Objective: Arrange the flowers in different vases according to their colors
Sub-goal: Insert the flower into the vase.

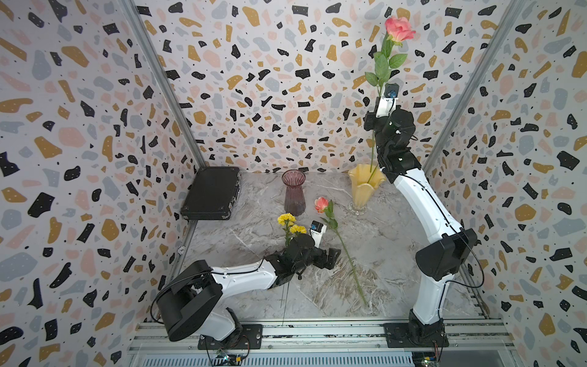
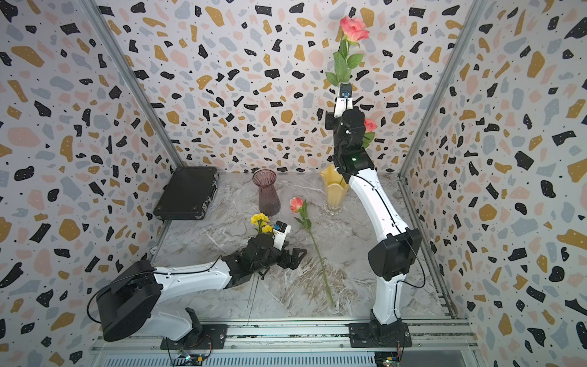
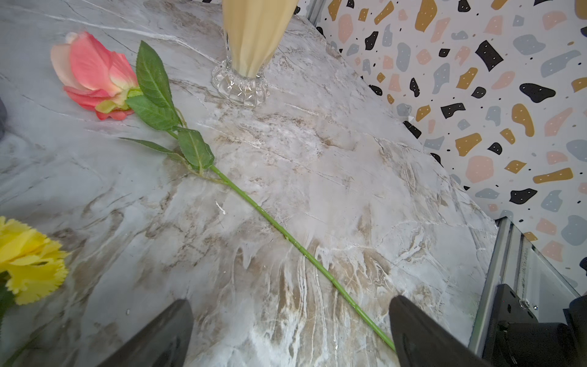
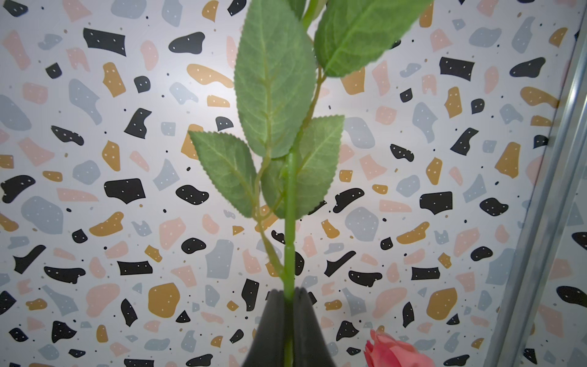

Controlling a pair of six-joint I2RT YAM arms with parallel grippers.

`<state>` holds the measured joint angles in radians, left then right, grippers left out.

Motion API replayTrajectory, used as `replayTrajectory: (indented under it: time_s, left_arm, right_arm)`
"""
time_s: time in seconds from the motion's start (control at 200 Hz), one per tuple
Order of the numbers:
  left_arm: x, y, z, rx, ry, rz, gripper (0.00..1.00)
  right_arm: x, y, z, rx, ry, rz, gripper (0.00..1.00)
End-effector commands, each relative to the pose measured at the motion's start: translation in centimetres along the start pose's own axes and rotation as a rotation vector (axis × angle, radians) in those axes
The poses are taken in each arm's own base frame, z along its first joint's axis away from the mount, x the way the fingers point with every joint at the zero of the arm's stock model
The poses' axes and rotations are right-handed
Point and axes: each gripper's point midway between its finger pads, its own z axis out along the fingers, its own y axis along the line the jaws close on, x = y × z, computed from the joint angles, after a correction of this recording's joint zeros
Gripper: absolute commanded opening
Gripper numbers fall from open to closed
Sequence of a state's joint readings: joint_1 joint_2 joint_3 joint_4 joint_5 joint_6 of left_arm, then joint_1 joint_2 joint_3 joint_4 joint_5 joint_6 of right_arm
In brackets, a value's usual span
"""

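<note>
We are seeing the right gripper (image 4: 288, 297) raised high in the upper right of both top views, its jaws pressing together on the green stem of a pink rose (image 1: 398, 28). The rose is standing upright with its bloom near the top edge. Below the gripper the stem is running down into the mouth of the yellow vase (image 1: 362, 190), which is standing at the back right of the worktop (image 1: 397, 263). A second rose (image 2: 370, 125) is peeking out beside the right arm (image 2: 365, 190); we cannot tell where its stem is ending.

The purple vase (image 1: 293, 193) is standing upright near the centre of the frame, left of the yellow one and apart from it. A black case (image 1: 211, 192) is lying further left. Below the vases a third rose (image 1: 321, 204) is lying flat, its stem pointing toward the lower right. The left gripper (image 3: 292, 303) is hovering low beside that stem with its jaws wide apart, holding nothing. Two yellow flowers (image 1: 287, 219) are showing just above the left arm (image 1: 244, 276), which is hiding part of their thin stems.
</note>
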<state>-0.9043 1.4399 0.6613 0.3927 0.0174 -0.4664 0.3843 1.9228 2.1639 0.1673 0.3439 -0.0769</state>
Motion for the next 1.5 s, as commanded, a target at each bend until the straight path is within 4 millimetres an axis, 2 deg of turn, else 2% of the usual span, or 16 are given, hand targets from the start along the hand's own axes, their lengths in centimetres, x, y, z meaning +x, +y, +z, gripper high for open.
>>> replayTrajectory:
  time_s: [0.0, 0.255, 0.36, 0.576, 0.681, 0.776, 0.841, 0.946, 1.016, 1.217, 1.307, 1.427, 1.497]
  left_arm:
    - [-1.7, -0.7, 0.1, 0.015, -0.042, 0.01, 0.99]
    - [-1.5, -0.4, 0.2, 0.0, -0.033, 0.004, 0.99]
    - [-1.5, -0.4, 0.2, -0.004, -0.032, 0.007, 0.99]
    - [-1.5, -0.4, 0.3, -0.003, -0.029, 0.004, 1.0]
    - [-1.5, -0.3, 0.3, -0.009, -0.025, 0.005, 0.99]
    - [-1.5, -0.2, 0.2, -0.019, -0.025, 0.008, 0.99]
    - [-1.6, 0.0, 0.0, -0.033, -0.031, 0.009, 0.99]
    - [-2.0, 1.8, -0.7, -0.138, -0.053, -0.006, 0.99]
    - [-2.2, 3.0, -1.2, -0.2, -0.067, -0.016, 0.99]
    - [-2.5, 6.1, -3.1, -0.392, -0.085, -0.074, 0.99]
    - [-2.7, 7.3, -3.8, -0.454, -0.088, -0.095, 0.99]
    - [-2.9, 8.1, -4.9, -0.49, -0.123, -0.122, 0.99]
    - [-3.1, 9.2, -6.3, -0.553, -0.164, -0.152, 0.99]
  right_arm:
    - [-0.7, 0.2, -0.2, -0.008, -0.016, -0.002, 0.0]
    - [7.7, 1.7, -0.2, -0.041, 0.092, -0.011, 0.0]
    - [10.3, 2.2, -0.5, -0.06, 0.142, 0.009, 0.0]
    - [13.3, 2.7, -1.2, -0.082, 0.214, 0.031, 0.0]
    - [14.5, 3.0, -1.4, -0.095, 0.249, 0.034, 0.04]
    - [15.0, 3.0, -1.6, -0.093, 0.271, 0.037, 0.1]
    - [14.8, 2.9, -1.9, -0.094, 0.275, 0.044, 0.18]
    - [14.1, 2.7, -2.4, -0.099, 0.28, 0.051, 0.33]
    - [13.8, 2.4, -2.8, -0.094, 0.288, 0.051, 0.39]
    - [12.5, 1.8, -4.5, -0.1, 0.305, 0.081, 0.45]
    - [13.0, 1.8, -4.7, -0.101, 0.369, 0.07, 0.51]
    - [15.1, 1.8, -5.9, -0.106, 0.476, 0.056, 0.57]
    - [14.9, 0.9, -6.9, -0.068, 0.47, 0.063, 0.59]
